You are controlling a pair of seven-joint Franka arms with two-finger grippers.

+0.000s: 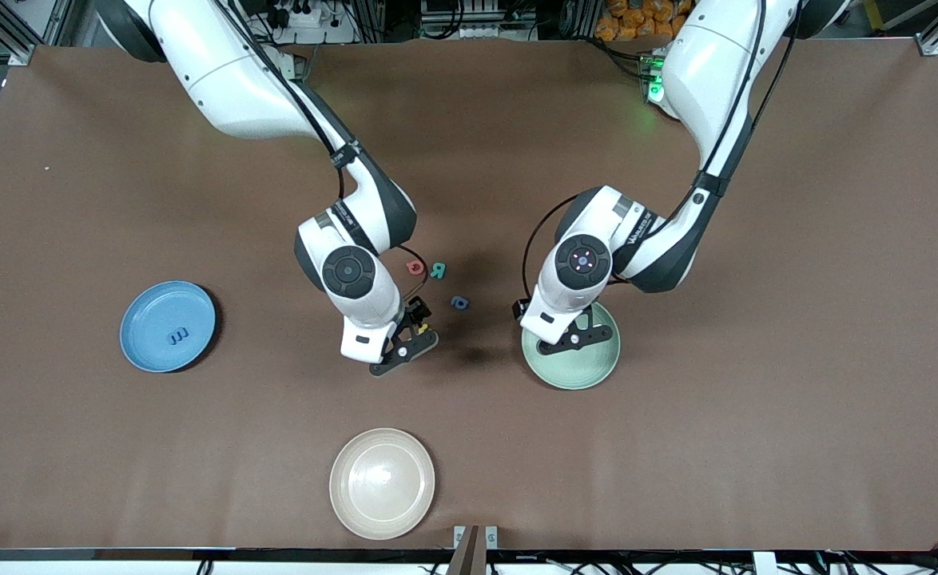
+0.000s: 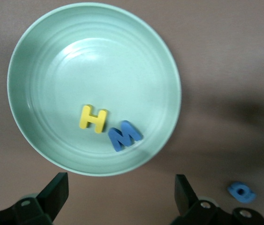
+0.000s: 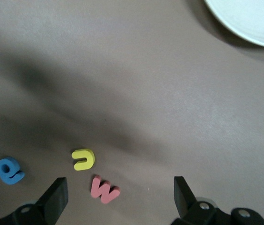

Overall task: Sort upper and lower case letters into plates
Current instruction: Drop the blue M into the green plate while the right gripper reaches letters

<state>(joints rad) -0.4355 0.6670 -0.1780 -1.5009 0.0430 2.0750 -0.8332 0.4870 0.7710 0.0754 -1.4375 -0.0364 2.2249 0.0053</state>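
Two capitals, a yellow H [image 2: 93, 119] and a blue M [image 2: 124, 135], lie in the mint plate [image 1: 597, 374], so that plate seems reserved for upper case. The left pincer [image 1: 573, 339] hangs over it, jaws wide and empty. Toward the right arm's end of the surface from the mint plate, the right pincer [image 1: 409, 345] hovers spread and empty over a yellow u [image 3: 83, 159] and red w [image 3: 104, 190], likely choosing one. The blue plate [image 1: 168, 326], well apart from the mint plate, holds one dark piece.
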